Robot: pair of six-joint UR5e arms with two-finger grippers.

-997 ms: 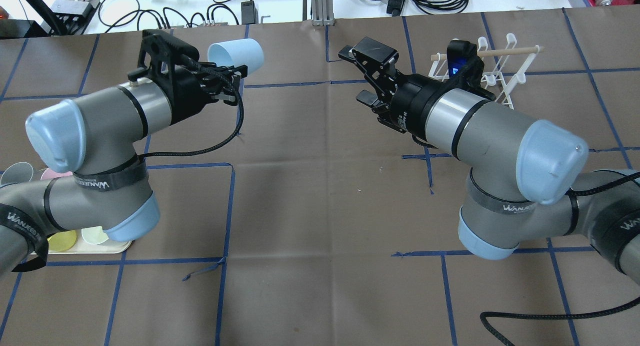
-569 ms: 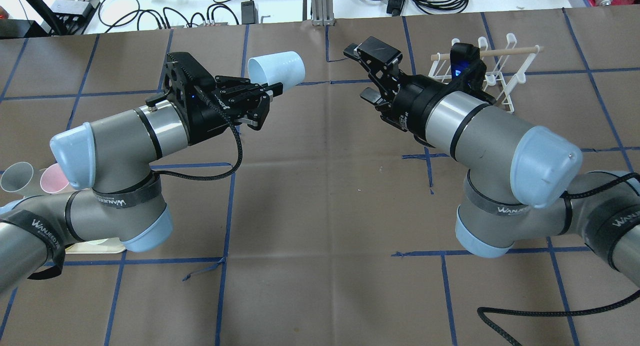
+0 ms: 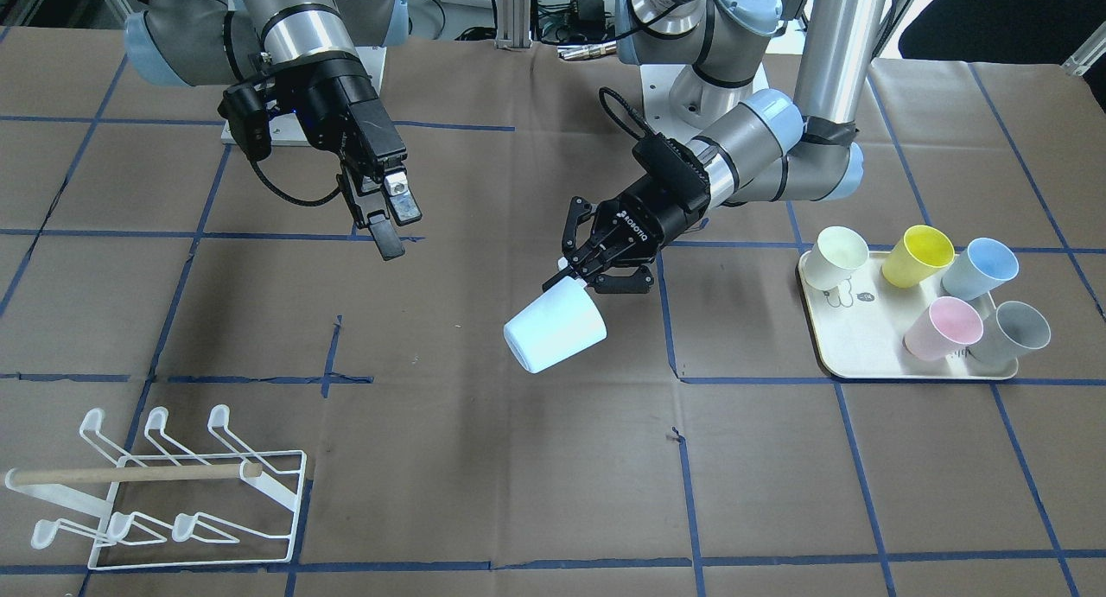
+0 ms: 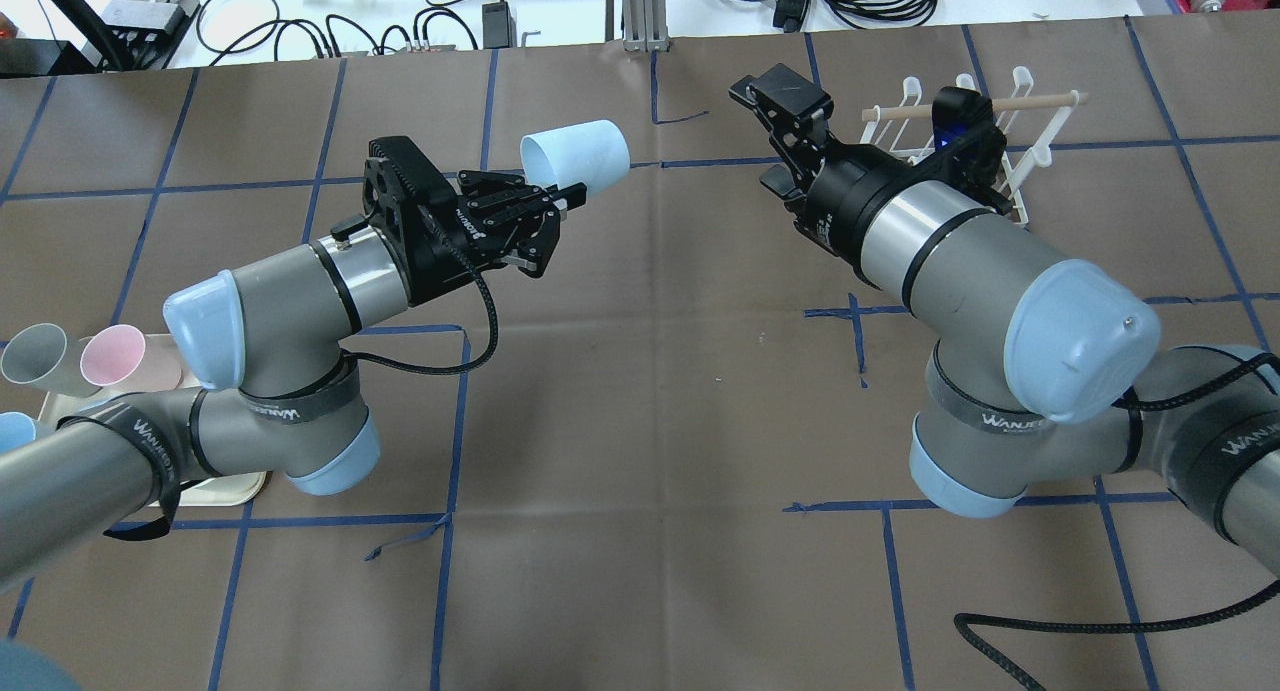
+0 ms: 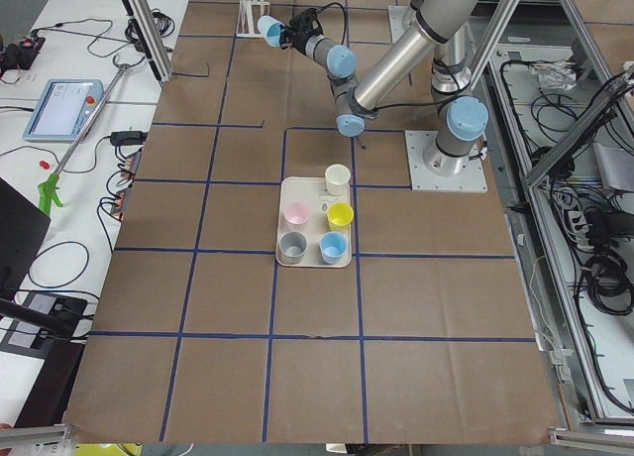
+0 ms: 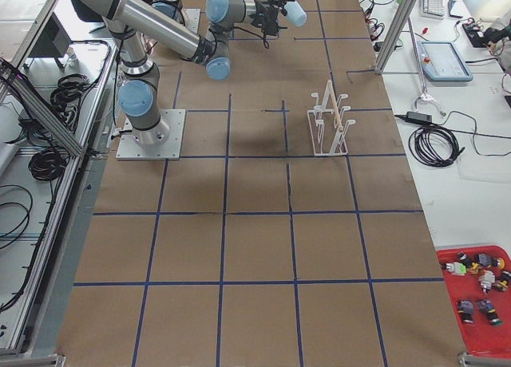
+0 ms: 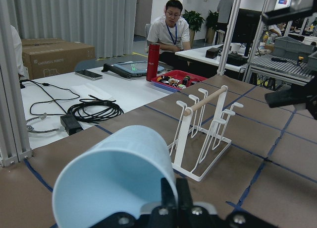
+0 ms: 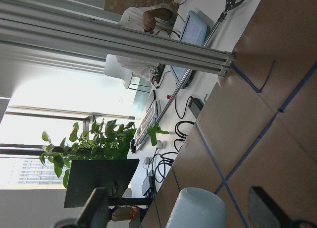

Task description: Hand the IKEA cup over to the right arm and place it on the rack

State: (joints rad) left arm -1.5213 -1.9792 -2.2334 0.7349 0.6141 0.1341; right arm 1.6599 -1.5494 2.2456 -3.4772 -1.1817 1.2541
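Left jaws tight on cup (image 4: 580, 151)

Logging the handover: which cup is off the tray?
The pale blue cup in the left gripper, held sideways in mid-air; the other five sit on the tray.

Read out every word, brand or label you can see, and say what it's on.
"ROBOTIQ": on the black left gripper, shut on the pale blue plastic cup.
"WANJEED": on black fabric straps round the silver-grey left arm and right arm.
Too small to read: white print on the black right gripper; mark on the cream rectangular tray.
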